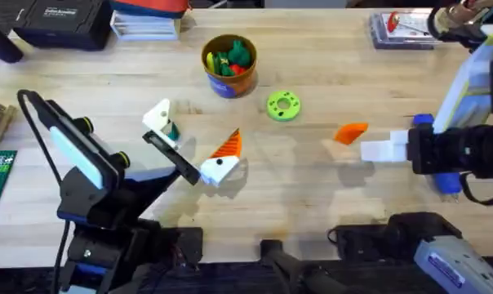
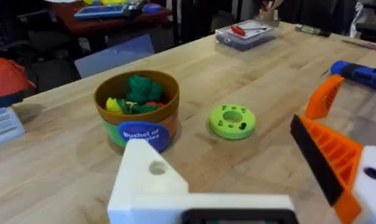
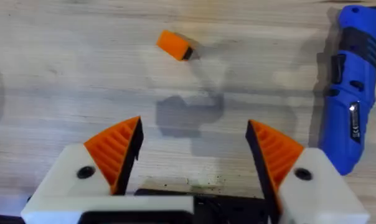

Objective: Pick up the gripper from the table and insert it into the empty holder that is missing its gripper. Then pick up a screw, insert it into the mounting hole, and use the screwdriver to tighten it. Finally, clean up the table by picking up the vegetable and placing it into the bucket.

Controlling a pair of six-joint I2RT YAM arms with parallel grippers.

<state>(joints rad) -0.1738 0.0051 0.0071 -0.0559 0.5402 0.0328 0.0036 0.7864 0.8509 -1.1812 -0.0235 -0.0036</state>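
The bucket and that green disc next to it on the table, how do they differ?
The bucket is an upright cup with a yellow-brown rim and a blue label, holding green, yellow and red toy produce; the green disc lies flat and holds nothing. The bucket stands clearly taller than the low disc. The disc is one bright green all over, with small holes in its top, while the bucket is multicoloured. Both are round and rest on the wooden table.

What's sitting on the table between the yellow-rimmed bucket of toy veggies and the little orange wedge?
A flat bright-green round disc with holes lies between the bucket and the orange wedge, seen in the overhead view.
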